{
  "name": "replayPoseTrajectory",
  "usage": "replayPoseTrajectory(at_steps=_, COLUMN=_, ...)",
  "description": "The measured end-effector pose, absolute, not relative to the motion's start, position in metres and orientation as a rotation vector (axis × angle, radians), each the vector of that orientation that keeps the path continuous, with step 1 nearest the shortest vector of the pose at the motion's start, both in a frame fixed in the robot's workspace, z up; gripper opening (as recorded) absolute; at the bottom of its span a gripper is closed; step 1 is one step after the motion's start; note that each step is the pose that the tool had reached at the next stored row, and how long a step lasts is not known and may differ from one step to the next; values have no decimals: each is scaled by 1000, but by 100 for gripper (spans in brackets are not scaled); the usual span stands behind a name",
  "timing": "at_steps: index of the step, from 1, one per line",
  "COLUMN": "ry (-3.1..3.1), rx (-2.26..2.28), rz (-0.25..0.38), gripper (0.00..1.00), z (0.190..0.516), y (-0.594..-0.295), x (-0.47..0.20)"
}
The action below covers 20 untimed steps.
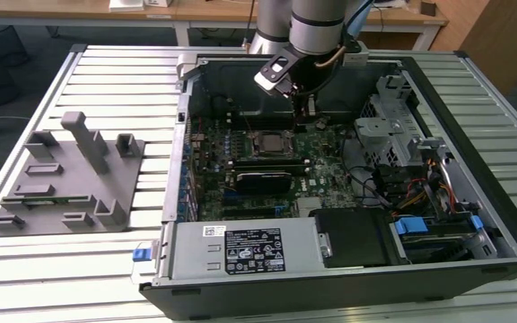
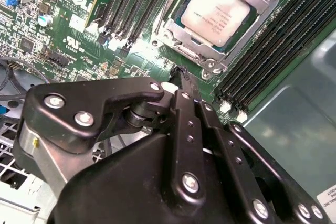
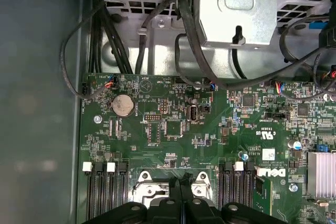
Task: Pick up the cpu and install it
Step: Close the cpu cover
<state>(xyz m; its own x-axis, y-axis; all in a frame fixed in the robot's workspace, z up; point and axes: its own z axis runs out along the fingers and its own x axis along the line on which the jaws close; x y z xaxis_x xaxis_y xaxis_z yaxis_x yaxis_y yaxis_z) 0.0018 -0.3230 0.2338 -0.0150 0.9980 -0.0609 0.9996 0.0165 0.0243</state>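
cpu (image 2: pixel 218 11) flat in socket (image 2: pixel 191 44), silver top up, claw (image 2: pixel 181 73) closed, empty, beside it

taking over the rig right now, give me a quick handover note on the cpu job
Gripper: fingers shut together with nothing between them, hanging over the motherboard next to the socket.
Cpu: lies flat in the socket, silver top up, metal frame around its edges, apart from the gripper.
Done: the cpu is out of the gripper and in the socket.
Left: I cannot tell whether the frame is latched, so check that.
Grey fixture: outside the case, on the exterior view's left.
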Motion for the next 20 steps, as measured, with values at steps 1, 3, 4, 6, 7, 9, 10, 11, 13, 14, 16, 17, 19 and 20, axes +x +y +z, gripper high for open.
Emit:
replayPoseTrajectory(at_steps=1, ry=2196, rx=2161, rz=-39, gripper=11, z=234, y=-323, x=2)
replayPoseTrajectory(at_steps=3, ry=2196, rx=2161, rz=-39, gripper=11, z=234, y=-323, x=2)
replayPoseTrajectory(at_steps=4, ry=2196, rx=2161, rz=-39, gripper=11, z=234, y=-323, x=2)
replayPoseTrajectory(at_steps=6, ry=2195, rx=2161, rz=-39, gripper=11, z=234, y=-323, x=1)
replayPoseTrajectory(at_steps=7, ry=2195, rx=2161, rz=-40, gripper=11, z=234, y=-323, x=0)
replayPoseTrajectory(at_steps=9, ry=2196, rx=2161, rz=-39, gripper=11, z=234, y=-323, x=-2)
replayPoseTrajectory(at_steps=10, ry=2195, rx=2161, rz=-39, gripper=11, z=233, y=-323, x=-3)
replayPoseTrajectory(at_steps=11, ry=2196, rx=2161, rz=-39, gripper=11, z=233, y=-323, x=-3)
replayPoseTrajectory(at_steps=13, ry=2196, rx=2161, rz=-39, gripper=11, z=233, y=-323, x=-5)
replayPoseTrajectory(at_steps=14, ry=2195, rx=2161, rz=-40, gripper=11, z=233, y=-323, x=-7)
replayPoseTrajectory(at_steps=16, ry=2195, rx=2161, rz=-39, gripper=11, z=233, y=-323, x=-9)
replayPoseTrajectory(at_steps=17, ry=2195, rx=2161, rz=-39, gripper=11, z=232, y=-323, x=-11)
replayPoseTrajectory(at_steps=19, ry=2195, rx=2162, rz=-39, gripper=11, z=232, y=-324, x=-13)
replayPoseTrajectory(at_steps=20, ry=2195, rx=2162, rz=-39, gripper=11, z=232, y=-325, x=-14)
